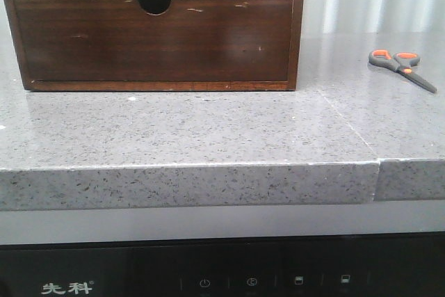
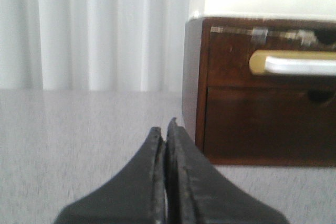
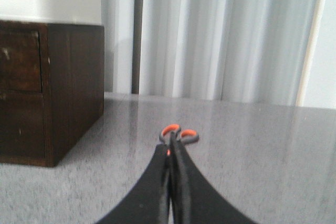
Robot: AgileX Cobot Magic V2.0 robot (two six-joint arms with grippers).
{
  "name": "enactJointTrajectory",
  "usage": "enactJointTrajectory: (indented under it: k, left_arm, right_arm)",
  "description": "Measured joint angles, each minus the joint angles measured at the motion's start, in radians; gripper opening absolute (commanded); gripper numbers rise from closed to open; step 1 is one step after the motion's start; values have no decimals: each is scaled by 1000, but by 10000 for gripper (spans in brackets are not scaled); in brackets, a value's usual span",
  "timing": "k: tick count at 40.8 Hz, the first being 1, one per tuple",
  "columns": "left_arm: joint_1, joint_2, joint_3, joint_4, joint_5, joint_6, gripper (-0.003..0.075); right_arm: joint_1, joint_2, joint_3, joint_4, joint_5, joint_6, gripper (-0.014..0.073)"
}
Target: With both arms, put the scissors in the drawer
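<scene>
grey-handled scissors (image 1: 402, 66), orange-lined loops

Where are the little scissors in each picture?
Front view: the scissors lie flat on the grey counter, far right, apart from the wooden cabinet.
Left wrist view: not in it.
Right wrist view: orange-lined handles peek out just past the shut right gripper.
Shared landmark: the cabinet shows in all three.

Bare table (image 1: 208, 130) stretches in front of the wooden cabinet (image 1: 156, 39), which blocks the back left. Right of it, open surface surrounds the scissors (image 1: 402, 67), with curtains (image 3: 226, 35) behind.
</scene>
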Motion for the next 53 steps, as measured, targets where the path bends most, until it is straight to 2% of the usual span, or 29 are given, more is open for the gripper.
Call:
enactJointTrajectory:
  k: [8,17,22,34,46,48,50,53]
  left_arm:
    - [0,32,-243,0,167,0,-20]
    - [0,191,-529,0,422,0,-20]
    - [0,278,-621,2,526,0,-20]
    - [0,409,-632,2,600,0,-20]
    - [0,439,-597,0,627,0,-19]
    - [0,439,-594,-4,629,0,-7]
    - [0,439,-592,-9,629,0,38]
    - [0,439,-591,-21,629,0,181]
  right_arm:
    - [0,72,-219,-2,207,0,-68]
    - [0,262,-428,-35,418,0,-68]
    - [0,360,-508,-44,505,0,-68]
    - [0,518,-534,-46,582,0,-68]
    - [0,597,-534,-46,593,0,-59]
    - [0,608,-534,-46,593,0,-21]
    - [0,615,-534,-46,593,0,38]
    - [0,621,-534,-46,594,0,204]
